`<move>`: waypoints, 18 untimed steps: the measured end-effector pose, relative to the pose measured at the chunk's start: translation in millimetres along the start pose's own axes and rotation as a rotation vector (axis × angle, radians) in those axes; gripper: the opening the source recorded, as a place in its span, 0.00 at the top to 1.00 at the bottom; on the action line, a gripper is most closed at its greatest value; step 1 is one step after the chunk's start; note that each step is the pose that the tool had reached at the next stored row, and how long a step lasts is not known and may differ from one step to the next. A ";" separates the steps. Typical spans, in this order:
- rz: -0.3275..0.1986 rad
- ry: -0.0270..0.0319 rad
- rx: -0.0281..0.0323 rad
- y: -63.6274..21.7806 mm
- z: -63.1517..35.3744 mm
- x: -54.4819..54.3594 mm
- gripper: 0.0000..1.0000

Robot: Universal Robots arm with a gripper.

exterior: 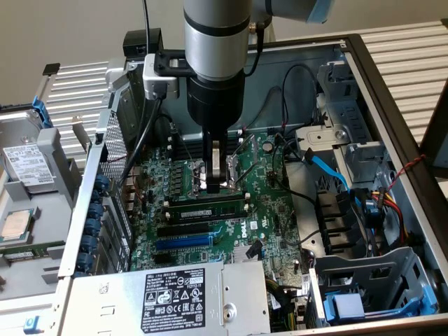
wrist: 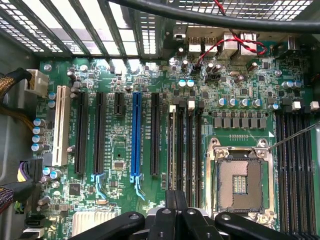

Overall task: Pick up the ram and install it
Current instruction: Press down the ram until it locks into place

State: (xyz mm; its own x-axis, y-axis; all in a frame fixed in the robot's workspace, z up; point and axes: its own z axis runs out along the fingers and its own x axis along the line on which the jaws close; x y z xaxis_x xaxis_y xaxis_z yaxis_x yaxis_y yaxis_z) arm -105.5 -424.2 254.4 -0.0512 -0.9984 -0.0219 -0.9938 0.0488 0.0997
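My fingers (exterior: 215,183) are pressed together, nothing pinched between them, and they hang low inside the open computer case (exterior: 392,105), just above the motherboard (wrist: 120,165). In the exterior view their tips sit over the empty processor socket (exterior: 222,173), right beside the memory slots.

The ram (exterior: 204,209) lies in one of the long slots just in front of my fingers in the exterior view, a thin green stick with black chips along it, running parallel to the black slot (exterior: 183,228) and the blue expansion slot (exterior: 180,242) nearer the power supply (exterior: 175,297). In the wrist view I see the same bank of narrow memory slots (wrist: 185,150) next to the socket (wrist: 239,177), with my closed fingertips (wrist: 175,207) at the edge just over them. I cannot tell whether the stick is fully seated or whether its end clips have latched.

With the fingers shut like this, I judge I am neither pressing nor grasping. To press well I should stay square over the stick's top edge, push straight down along the slot, not at a slant, and spread the load toward both ends so the board does not flex. The socket's bare contacts are close, so I must not drift sideways onto them.
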 end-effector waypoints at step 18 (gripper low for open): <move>0.316 -0.0319 0.0071 -0.3 2.0 0.0 0.89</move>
State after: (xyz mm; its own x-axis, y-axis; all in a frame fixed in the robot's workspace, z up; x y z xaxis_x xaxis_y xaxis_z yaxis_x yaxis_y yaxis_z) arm -105.5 -424.2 252.4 -0.3609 -0.9323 -0.0222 -0.9287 0.3572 0.0996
